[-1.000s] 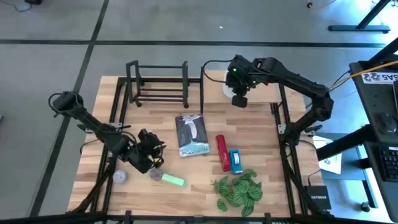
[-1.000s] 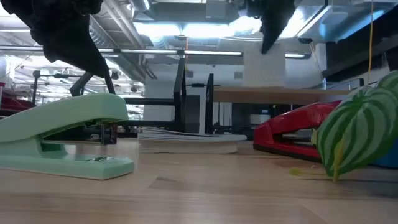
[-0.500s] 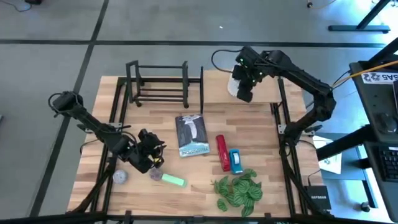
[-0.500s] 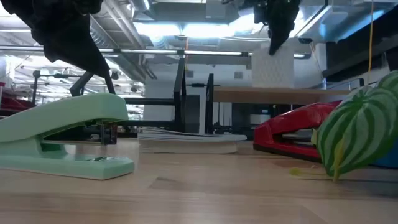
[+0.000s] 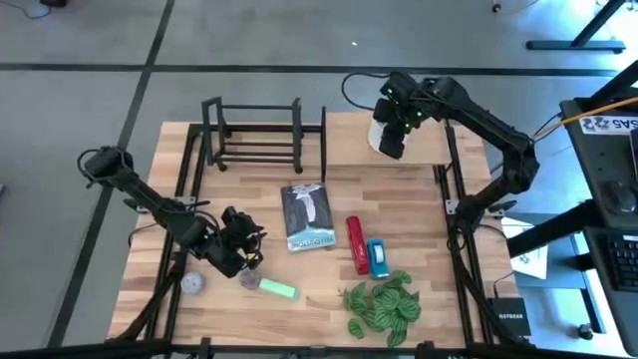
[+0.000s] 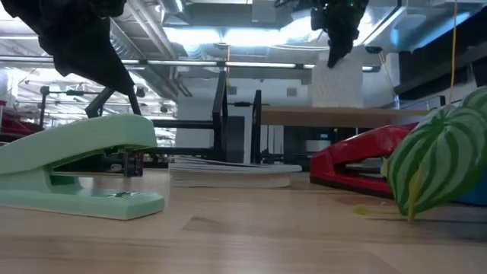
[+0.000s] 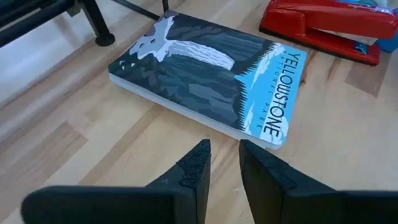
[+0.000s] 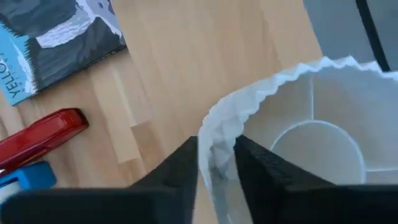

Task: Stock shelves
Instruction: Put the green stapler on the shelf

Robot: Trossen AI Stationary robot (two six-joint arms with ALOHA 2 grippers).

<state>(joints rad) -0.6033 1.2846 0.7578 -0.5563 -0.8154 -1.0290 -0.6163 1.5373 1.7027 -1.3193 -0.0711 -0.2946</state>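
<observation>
Right gripper [image 5: 395,135] pinches the rim of a white ribbed cup [image 8: 298,137] — one finger inside the wall, one outside, nearly closed on it. It holds the cup above the light-wood shelf board [image 5: 419,150] at the table's far right side; in the low view the cup [image 6: 335,80] looks close to the board [image 6: 342,115], touching or not I cannot tell. Small black wire rack [image 5: 254,135] stands just left of the board at the far edge, nothing visible on it.

Left gripper [image 5: 239,254] waits low over the near left of the table, fingers [image 7: 193,171] almost together with a thin gap, gripping nothing. Yellowstone book [image 5: 306,216] lies flat mid-table, ahead of that gripper in its wrist view. Red stapler [image 5: 356,244] lies right of the book, blue stapler [image 5: 379,258] beside it — close, contact unclear. Green leafy plant [image 5: 384,307] sits near the front edge. Mint-green stapler [image 5: 278,289] lies near the left gripper, with a small round grey item [image 5: 192,284] further left.
</observation>
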